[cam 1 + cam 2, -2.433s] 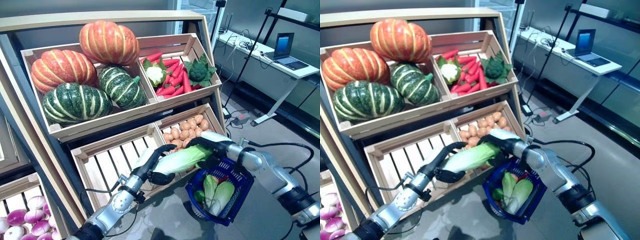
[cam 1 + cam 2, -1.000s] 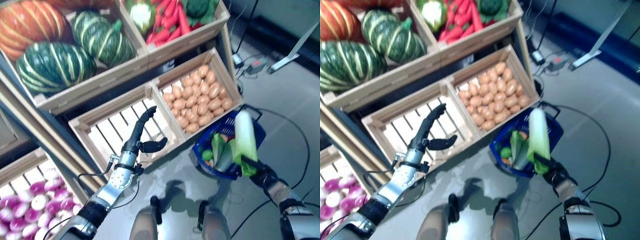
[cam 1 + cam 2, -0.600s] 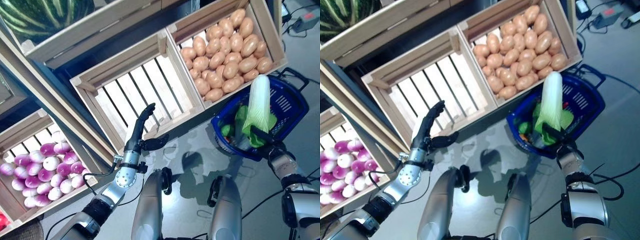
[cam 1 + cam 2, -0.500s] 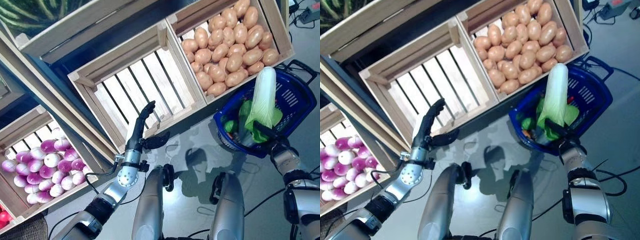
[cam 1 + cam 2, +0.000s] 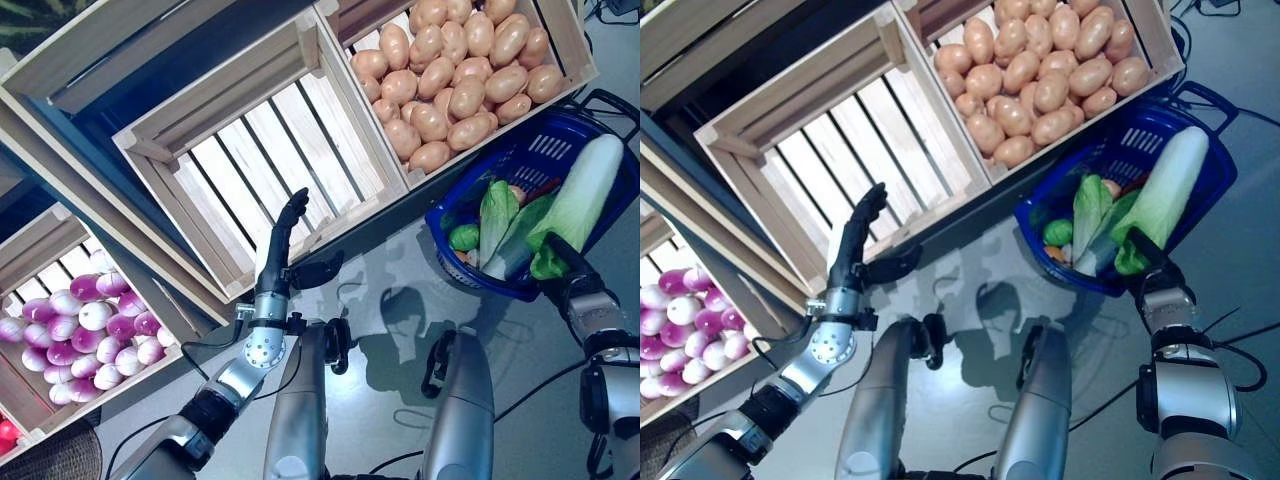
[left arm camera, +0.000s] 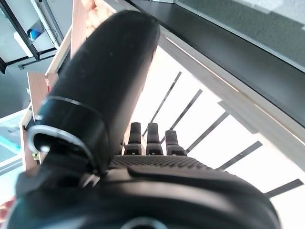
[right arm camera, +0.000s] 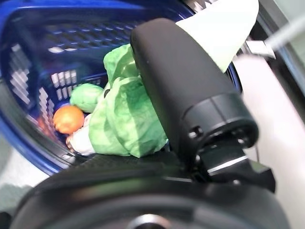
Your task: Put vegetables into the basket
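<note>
The blue basket (image 5: pixel 452 273) stands on the floor below the stand's lower right crate. It holds leafy green cabbages (image 5: pixel 495 215), a small round green vegetable (image 5: pixel 463 237) and an orange one (image 7: pixel 68 118). My right hand (image 5: pixel 572 270) is shut on a long pale napa cabbage (image 5: pixel 578 205), which leans across the basket's right rim; its green leaves show in the right wrist view (image 7: pixel 128 119). My left hand (image 5: pixel 278 255) is open with fingers straight, held up in front of the slatted wooden crate (image 5: pixel 250 150).
The wooden stand's lower crates stand just behind the basket, and one crate's front wall (image 5: pixel 500 135) is close to the basket's rim. A lower crate (image 5: pixel 60 330) is at the left. Grey floor (image 5: pixel 400 290) lies between the stand and me.
The camera has tilted down. My right hand has moved the napa cabbage from between both hands to leaning over the basket's right side. My left hand has opened and moved down.
</note>
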